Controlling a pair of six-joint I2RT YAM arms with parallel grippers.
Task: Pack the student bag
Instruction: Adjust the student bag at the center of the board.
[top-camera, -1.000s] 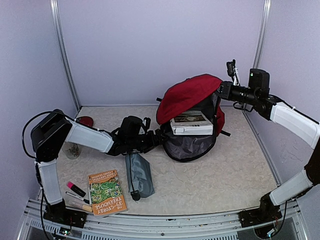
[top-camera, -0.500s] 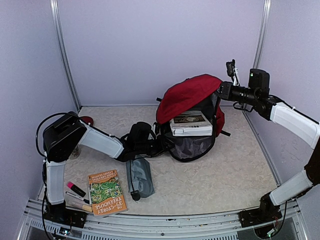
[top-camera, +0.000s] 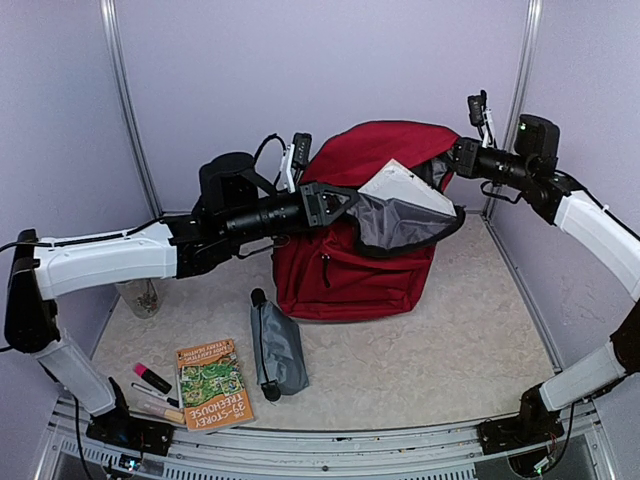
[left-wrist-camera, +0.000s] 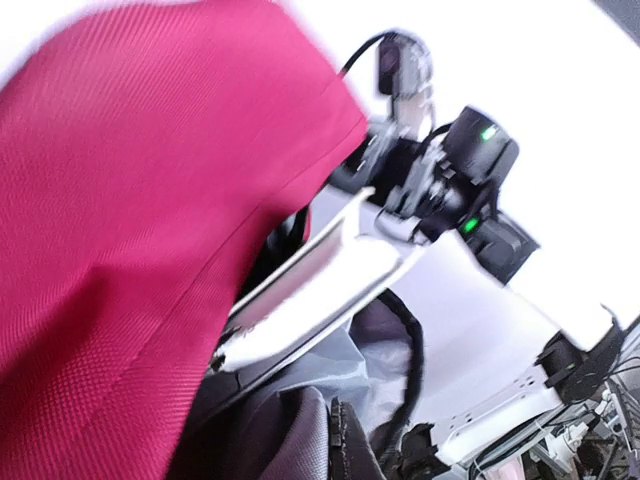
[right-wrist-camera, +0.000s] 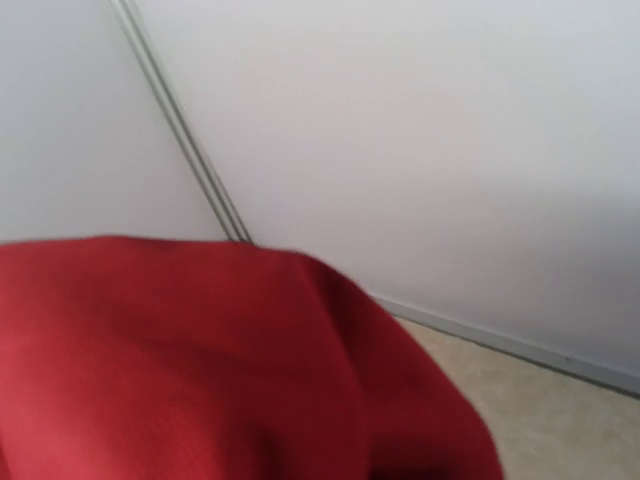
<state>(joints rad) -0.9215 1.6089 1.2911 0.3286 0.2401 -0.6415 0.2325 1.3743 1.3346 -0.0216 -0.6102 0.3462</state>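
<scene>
The dark red student bag (top-camera: 345, 270) stands upright in the middle of the table, its mouth held wide between both arms. My left gripper (top-camera: 338, 204) is shut on the front rim of the mouth, where the grey lining (top-camera: 400, 225) folds outward. My right gripper (top-camera: 456, 160) is shut on the bag's top back edge. A white book (top-camera: 405, 187) pokes out of the mouth. The left wrist view shows red fabric (left-wrist-camera: 120, 200), the book's edge (left-wrist-camera: 320, 280) and the black zip rim (left-wrist-camera: 345, 440). In the right wrist view red fabric (right-wrist-camera: 200, 370) hides my fingers.
In front of the bag lies a grey zip pouch (top-camera: 278, 350). Near the front left are an orange paperback (top-camera: 214, 384), a pink highlighter (top-camera: 152, 377) and pens (top-camera: 160, 408). A clear cup (top-camera: 145, 297) stands by the left wall.
My left gripper has shut on the bag's front rim and risen well above the table. The bag went from lying open to standing upright. My right gripper rose a little.
</scene>
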